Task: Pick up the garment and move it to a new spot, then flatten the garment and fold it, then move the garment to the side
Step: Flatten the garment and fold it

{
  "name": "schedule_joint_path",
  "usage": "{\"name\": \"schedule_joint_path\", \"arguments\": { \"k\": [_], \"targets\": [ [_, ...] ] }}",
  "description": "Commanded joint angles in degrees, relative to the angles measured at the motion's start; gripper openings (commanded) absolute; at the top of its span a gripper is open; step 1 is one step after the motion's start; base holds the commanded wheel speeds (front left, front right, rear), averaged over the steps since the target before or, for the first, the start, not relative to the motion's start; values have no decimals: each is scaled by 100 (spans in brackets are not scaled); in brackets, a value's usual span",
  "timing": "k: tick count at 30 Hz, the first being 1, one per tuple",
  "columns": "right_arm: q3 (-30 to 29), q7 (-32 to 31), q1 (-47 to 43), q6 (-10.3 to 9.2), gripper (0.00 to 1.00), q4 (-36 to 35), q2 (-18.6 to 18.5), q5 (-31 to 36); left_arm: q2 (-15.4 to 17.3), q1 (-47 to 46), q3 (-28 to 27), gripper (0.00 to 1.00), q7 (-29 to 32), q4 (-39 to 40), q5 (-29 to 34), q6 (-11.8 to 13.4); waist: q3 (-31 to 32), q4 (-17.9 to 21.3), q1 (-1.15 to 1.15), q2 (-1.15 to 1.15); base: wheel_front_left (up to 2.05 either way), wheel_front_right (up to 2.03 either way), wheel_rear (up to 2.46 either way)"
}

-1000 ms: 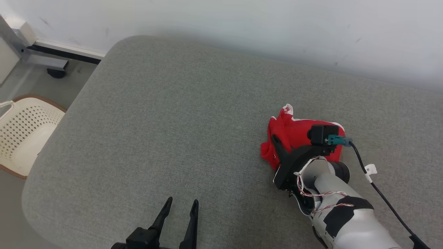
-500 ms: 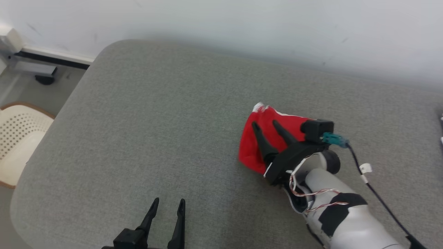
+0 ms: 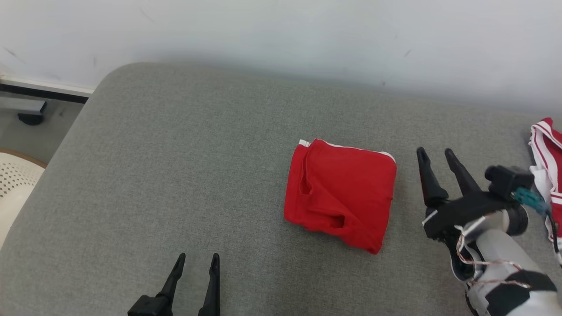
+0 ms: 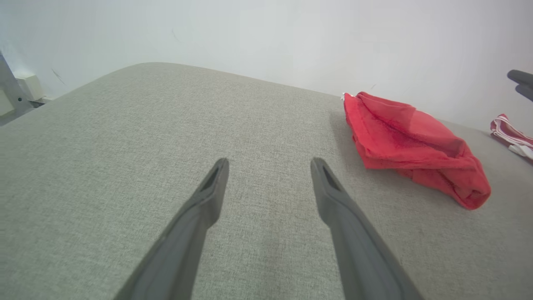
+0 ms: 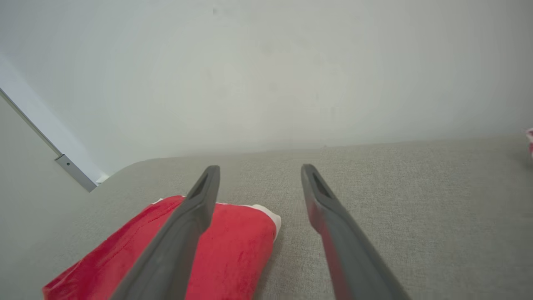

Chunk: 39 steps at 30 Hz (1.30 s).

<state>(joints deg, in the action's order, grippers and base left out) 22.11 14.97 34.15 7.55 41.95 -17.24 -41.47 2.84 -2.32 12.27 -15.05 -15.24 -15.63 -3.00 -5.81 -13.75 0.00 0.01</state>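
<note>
On grey cushion (image 3: 175,175), folded garment (image 3: 347,193)

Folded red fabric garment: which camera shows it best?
Head view: the folded red fabric garment lies whole, seen from above. Left wrist view gives a low oblique look; right wrist view catches one white-trimmed corner, cropped.

We opened our right claw (image 3: 434,152), let go of the red garment (image 3: 340,193), and moved the claw off to its right.
</note>
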Motion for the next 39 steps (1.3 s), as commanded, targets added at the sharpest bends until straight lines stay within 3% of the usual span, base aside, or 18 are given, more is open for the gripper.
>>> {"name": "schedule_joint_path", "arguments": {
  "k": [1,12,23,30,39],
  "targets": [
    [-285,26,-314,-12,100,-252,5,229,9,124,-65,100,-13,62,98,11,50,37,0,-1,0,0,0],
    [-1732,26,-2115,-12,100,-2036,469,1671,8,300,-370,100,-13,219,232,-9,235,348,0,-1,0,0,0],
    [-2533,15,-3489,-12,100,-3622,1115,2296,8,521,-524,100,-14,408,471,-22,419,712,0,-1,0,0,0],
    [-2533,15,-4073,-12,100,-4028,1324,2639,8,659,-648,100,-14,533,658,-30,565,905,0,-1,0,0,0],
    [-2307,16,-4487,-12,100,-3747,1428,3065,9,842,-747,100,-13,630,870,-3,653,1018,0,-1,0,0,0]
  ]
}}
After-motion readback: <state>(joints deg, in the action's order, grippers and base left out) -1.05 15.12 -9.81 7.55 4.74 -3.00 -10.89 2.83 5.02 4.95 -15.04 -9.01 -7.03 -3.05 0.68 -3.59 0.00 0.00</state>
